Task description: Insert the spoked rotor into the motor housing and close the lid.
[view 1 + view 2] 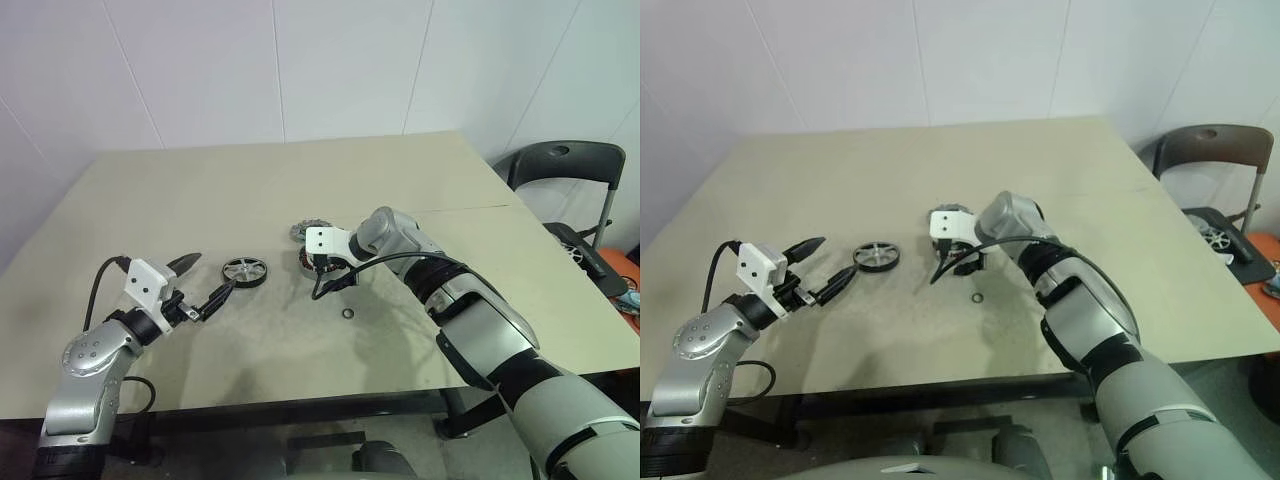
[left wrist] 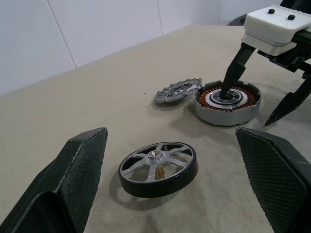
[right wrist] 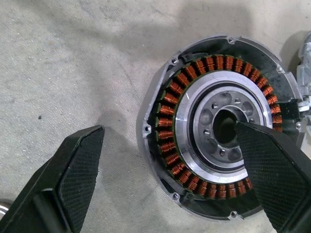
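Rotor handling looks easy: the spoked rotor (image 2: pixel 158 168), rigid, fairly weighty metal, suits a rim pinch; both spread grippers, left gripper (image 1: pixel 203 281) and right gripper (image 2: pixel 260 104), hold nothing.

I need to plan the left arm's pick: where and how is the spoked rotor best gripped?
Probably across its dark outer rim, from above. The spoked rotor lies flat on the table with free space all round, and the rim is its only thick, even edge; the spokes and hub are thin. The open left gripper is beside it, pointing level, so it should tilt down first.
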Controlling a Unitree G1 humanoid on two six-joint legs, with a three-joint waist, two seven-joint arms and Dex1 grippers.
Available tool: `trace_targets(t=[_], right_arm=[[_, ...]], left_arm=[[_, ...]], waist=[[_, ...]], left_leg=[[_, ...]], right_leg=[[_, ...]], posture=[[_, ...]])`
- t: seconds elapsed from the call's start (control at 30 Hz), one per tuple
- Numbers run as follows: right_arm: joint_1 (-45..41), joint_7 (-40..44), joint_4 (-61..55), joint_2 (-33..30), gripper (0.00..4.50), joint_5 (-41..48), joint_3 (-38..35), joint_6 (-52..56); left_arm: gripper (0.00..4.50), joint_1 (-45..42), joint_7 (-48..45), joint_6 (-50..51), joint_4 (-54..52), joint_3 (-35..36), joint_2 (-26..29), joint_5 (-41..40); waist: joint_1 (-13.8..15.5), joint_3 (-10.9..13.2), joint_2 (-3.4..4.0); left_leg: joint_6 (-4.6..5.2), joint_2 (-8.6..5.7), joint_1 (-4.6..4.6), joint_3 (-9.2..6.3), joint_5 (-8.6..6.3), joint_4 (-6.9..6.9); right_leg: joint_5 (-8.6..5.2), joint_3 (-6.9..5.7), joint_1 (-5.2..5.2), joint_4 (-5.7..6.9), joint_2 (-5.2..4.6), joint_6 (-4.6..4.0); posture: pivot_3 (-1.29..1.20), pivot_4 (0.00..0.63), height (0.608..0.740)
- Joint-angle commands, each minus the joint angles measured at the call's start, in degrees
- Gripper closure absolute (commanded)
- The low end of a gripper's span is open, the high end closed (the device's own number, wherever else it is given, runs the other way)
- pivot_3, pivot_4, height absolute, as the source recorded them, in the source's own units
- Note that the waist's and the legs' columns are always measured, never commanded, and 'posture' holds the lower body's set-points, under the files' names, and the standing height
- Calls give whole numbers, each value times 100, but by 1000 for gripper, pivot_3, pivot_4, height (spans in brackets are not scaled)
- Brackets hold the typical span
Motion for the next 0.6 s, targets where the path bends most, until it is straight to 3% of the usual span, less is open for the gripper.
trace_targets(t=[0.03,0.3,0.47,0.6], right_arm=[[-168,38,-17,33,184,-51,-120,-16],[-248,-24,96,163,2502,-50,-238,162],[-279,136,35,211,2603,-1,-364,238],[-153,730,-681,160,2617,244,-498,747]], left_arm=[[1,-15,11,-142,-109,170,32,-50],[0,14,10,-241,-32,180,24,-38],[0,13,18,-264,-23,187,30,-38],[0,36,20,-252,-43,198,40,-44]], waist=[[1,0,0],[-6,-1,-1],[-10,-1,0],[-14,-1,0]], left_leg=[[0,0,0,0,0,0],[0,0,1,0,0,0],[-4,0,4,1,2,1],[-4,1,1,1,2,0]], right_leg=[[0,0,0,0,0,0],[0,-1,0,1,0,0],[3,-1,1,7,1,-4],[3,-1,-5,7,1,-4]], posture=[[0,0,740],[0,0,740],[0,0,740],[0,0,740]])
